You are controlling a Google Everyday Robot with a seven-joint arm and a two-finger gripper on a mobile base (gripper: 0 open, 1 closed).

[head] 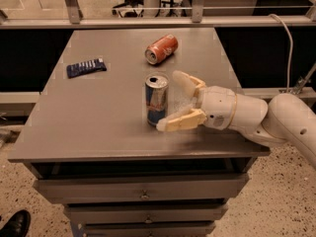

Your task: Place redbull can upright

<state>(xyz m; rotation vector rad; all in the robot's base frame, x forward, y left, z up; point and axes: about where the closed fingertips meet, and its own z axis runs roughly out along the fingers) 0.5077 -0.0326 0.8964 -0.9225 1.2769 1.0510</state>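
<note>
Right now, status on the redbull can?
Gripper open, beside redbull can. Can upright on table. Orange soda can lying behind, apart.

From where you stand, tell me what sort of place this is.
Likely a lab or office workspace: a grey drawer cabinet, speckled hard floor, and office-chair bases behind a rail. The end effector sits open beside the upright redbull can.

A grey table (pixel 98 127) carries the redbull can (pixel 156 100), upright near its middle; an orange soda can (pixel 161 49) lies on its side behind; a dark-blue packet (pixel 86 67) lies flat at far left; the gripper (pixel 168 101), fingers spread, sits just right of the redbull can.
</note>
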